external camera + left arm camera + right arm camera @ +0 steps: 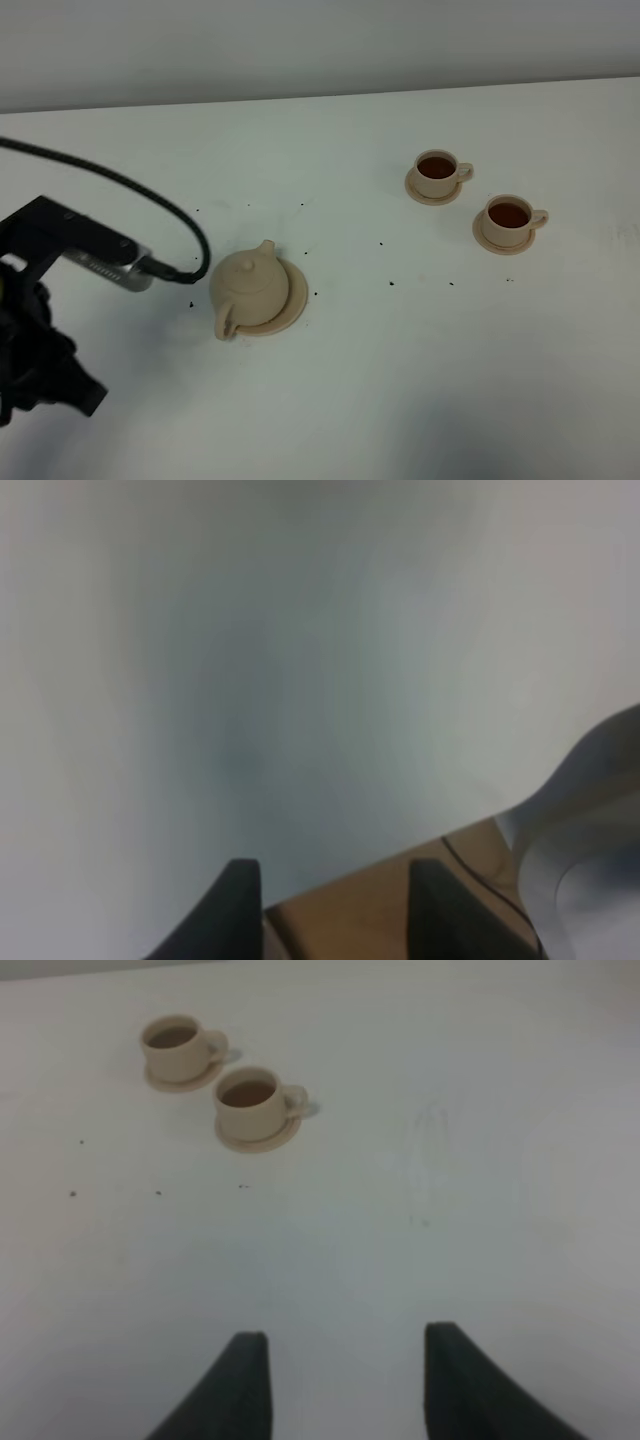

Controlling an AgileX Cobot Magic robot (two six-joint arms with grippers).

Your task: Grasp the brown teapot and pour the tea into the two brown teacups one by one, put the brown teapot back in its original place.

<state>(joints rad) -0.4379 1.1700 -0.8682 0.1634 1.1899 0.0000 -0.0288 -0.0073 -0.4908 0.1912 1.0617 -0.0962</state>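
The left gripper has its dark jaws spread apart with nothing between them, hanging over the edge of the white surface where a brown strip shows below. The right gripper likewise has its jaws parted and empty above bare white surface. The left arm sits at the left edge of the overhead view, well apart from the brown teapot, which stands upright with its lid on, resting on the flat round saucer. Far to the right stand the two brown teacups and, each on its own small saucer, both holding dark tea, just beside each other. Small dark specks dot the surface between teapot and cups.
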